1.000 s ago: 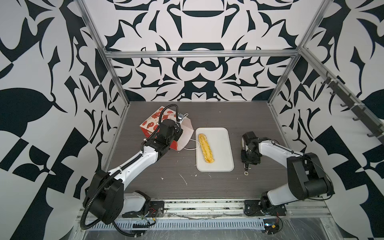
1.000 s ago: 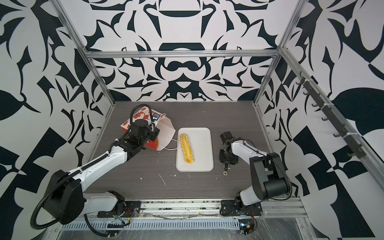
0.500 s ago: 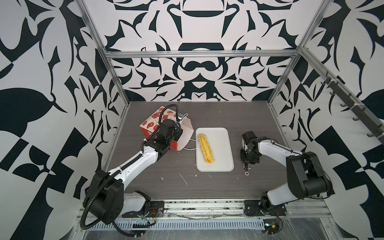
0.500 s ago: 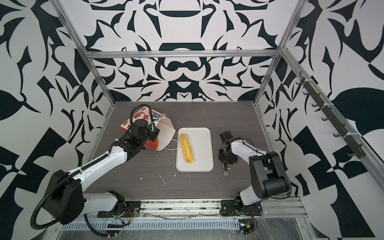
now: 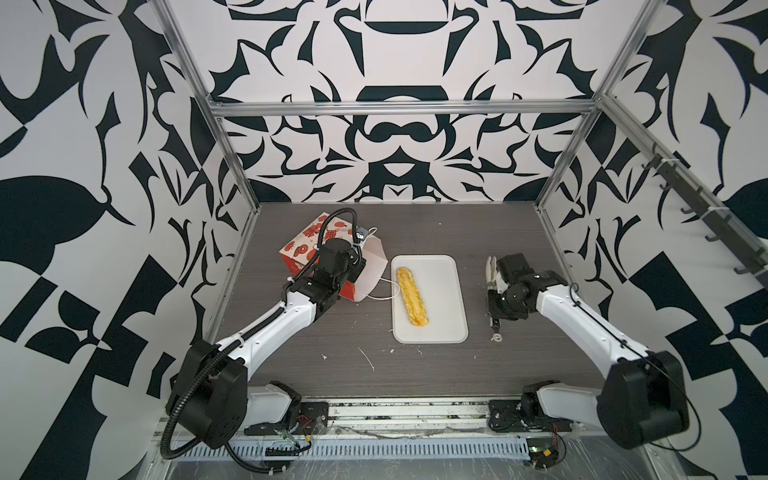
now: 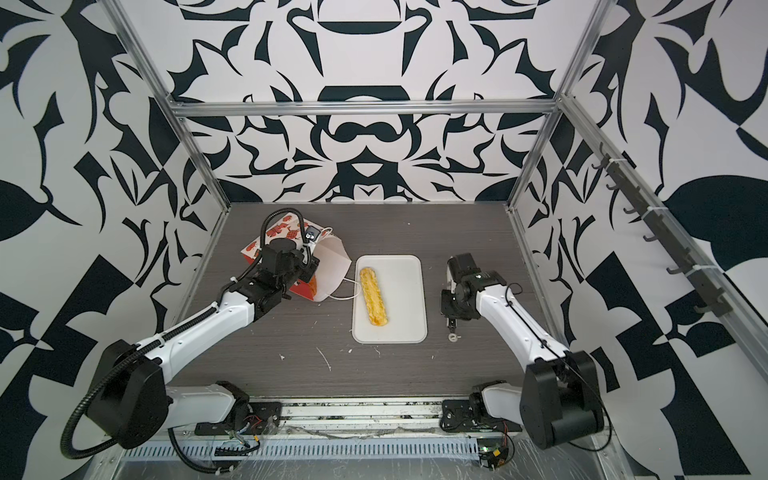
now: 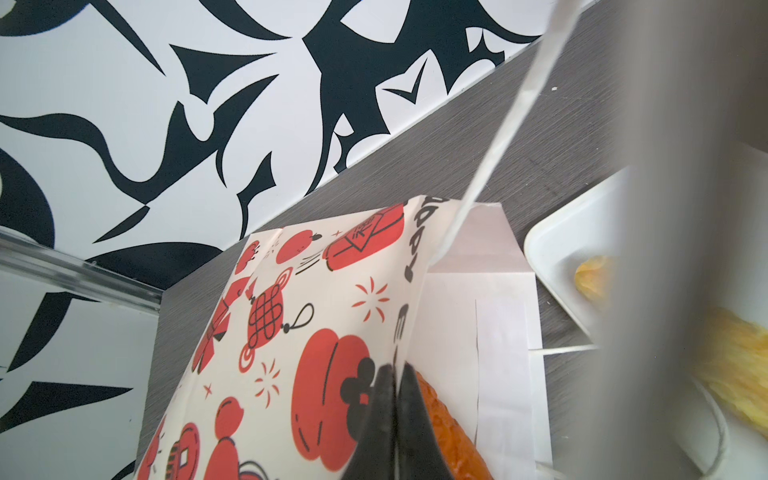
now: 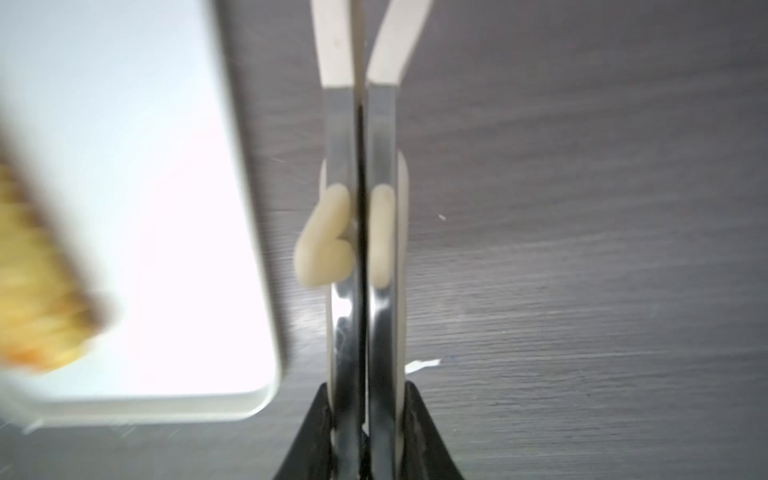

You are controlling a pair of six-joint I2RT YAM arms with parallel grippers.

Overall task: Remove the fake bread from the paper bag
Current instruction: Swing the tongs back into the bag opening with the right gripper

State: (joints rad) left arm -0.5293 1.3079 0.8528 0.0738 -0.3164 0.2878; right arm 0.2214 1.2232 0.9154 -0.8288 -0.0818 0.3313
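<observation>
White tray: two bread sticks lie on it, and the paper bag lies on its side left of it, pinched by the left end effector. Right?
Only one bread stick lies on the white tray, as both top views show. The rest stands: the paper bag lies on its side left of it, pinched by the left end effector.

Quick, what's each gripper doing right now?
Left gripper: closed, pinching the paper bag at its rim.
Right gripper: closed, holding the tongs.
</observation>
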